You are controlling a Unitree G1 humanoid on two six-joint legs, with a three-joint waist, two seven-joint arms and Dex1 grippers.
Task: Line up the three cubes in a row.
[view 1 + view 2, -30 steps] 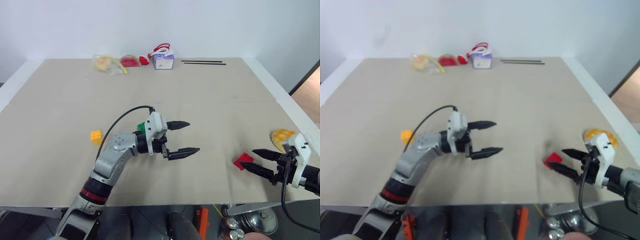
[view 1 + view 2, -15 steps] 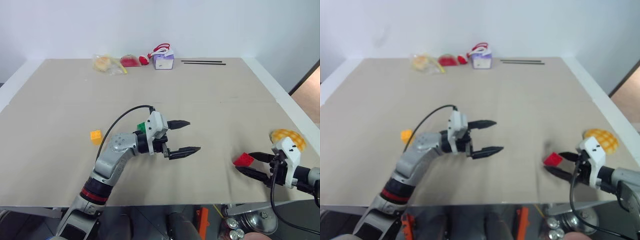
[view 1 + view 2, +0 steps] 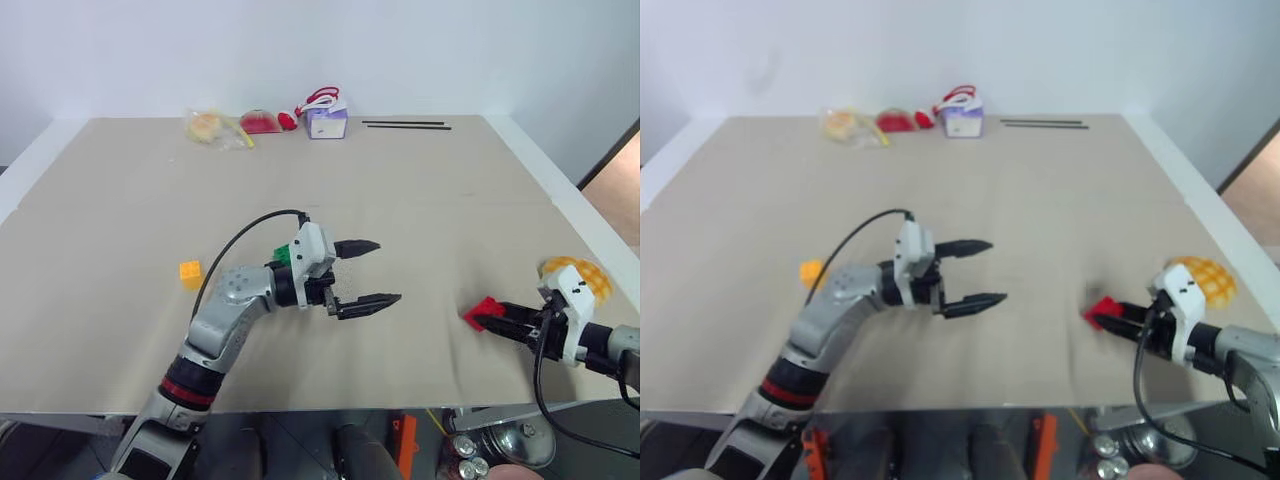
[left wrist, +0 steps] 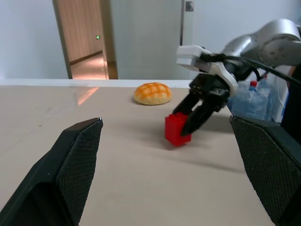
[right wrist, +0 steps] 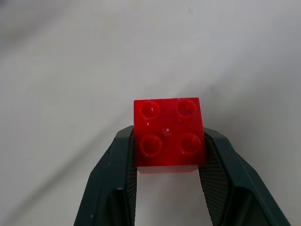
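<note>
- The red cube (image 5: 168, 133) sits between the fingers of our right gripper (image 3: 497, 318), both pads pressed to its sides, at the table's near right, just beside the bun (image 3: 577, 275).
- We judge the pickup step under way; next we lift it and carry it leftward to the others.
- Our left gripper (image 3: 368, 273) hovers mid-table, jaws wide, empty.
- The green cube (image 3: 284, 254) peeks from behind that wrist; the yellow-orange cube (image 3: 191, 271) lies further left, well apart.
- The beige table (image 3: 420, 190) carries toys (image 3: 268, 121) and two thin black rods (image 3: 406, 125) along its far edge, below a pale wall (image 3: 300, 50).
</note>
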